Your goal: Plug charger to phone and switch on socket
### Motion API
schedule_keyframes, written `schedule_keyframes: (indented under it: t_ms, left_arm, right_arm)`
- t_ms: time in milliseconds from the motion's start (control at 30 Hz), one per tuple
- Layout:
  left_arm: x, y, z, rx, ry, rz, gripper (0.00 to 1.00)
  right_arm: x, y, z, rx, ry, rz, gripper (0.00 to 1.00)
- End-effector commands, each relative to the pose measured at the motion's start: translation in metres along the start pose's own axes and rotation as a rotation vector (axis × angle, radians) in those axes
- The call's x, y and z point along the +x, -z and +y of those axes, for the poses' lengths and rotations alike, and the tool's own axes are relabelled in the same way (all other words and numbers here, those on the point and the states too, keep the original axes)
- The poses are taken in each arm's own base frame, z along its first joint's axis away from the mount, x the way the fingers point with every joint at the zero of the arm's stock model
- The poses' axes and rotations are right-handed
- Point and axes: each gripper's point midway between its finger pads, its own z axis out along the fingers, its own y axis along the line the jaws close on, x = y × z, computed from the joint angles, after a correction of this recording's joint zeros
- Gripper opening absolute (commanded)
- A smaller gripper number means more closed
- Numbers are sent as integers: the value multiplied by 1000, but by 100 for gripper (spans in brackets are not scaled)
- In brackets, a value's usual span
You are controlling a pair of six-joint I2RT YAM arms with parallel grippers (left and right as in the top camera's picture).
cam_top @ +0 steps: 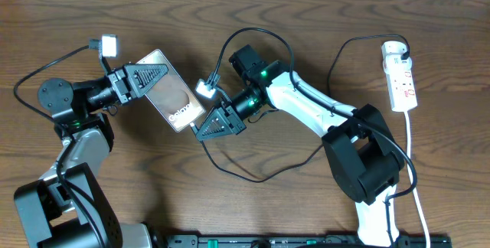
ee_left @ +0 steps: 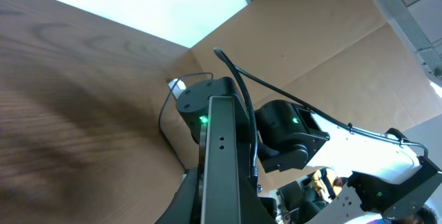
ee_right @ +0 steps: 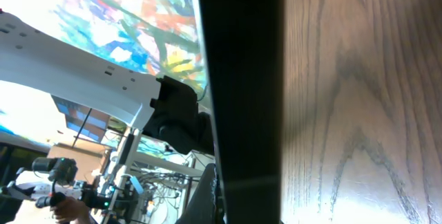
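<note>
The surface is dark brown wood with a strong grain, and both wrist views show the same boards. The socket lies flat near the far right corner, its rounded end pointing away. Its white cord runs down the right side towards the near edge. The charger trails in a loose loop across the middle. The phone sits over the centre-left; it is held up off the wood. A black rail lines the near edge.
</note>
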Motion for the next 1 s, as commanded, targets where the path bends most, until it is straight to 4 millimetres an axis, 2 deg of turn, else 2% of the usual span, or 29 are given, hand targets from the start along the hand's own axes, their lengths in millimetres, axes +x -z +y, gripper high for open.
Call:
schedule_keyframes:
  t_ms: [0, 967]
  left_arm:
    - [-5, 1, -7, 1, -51, 0, 7]
    - [-5, 1, -7, 1, -47, 0, 7]
  right_arm:
    - [-6, 7, 6, -28, 0, -26, 1]
    - [-12, 16, -4, 15, -1, -44, 1]
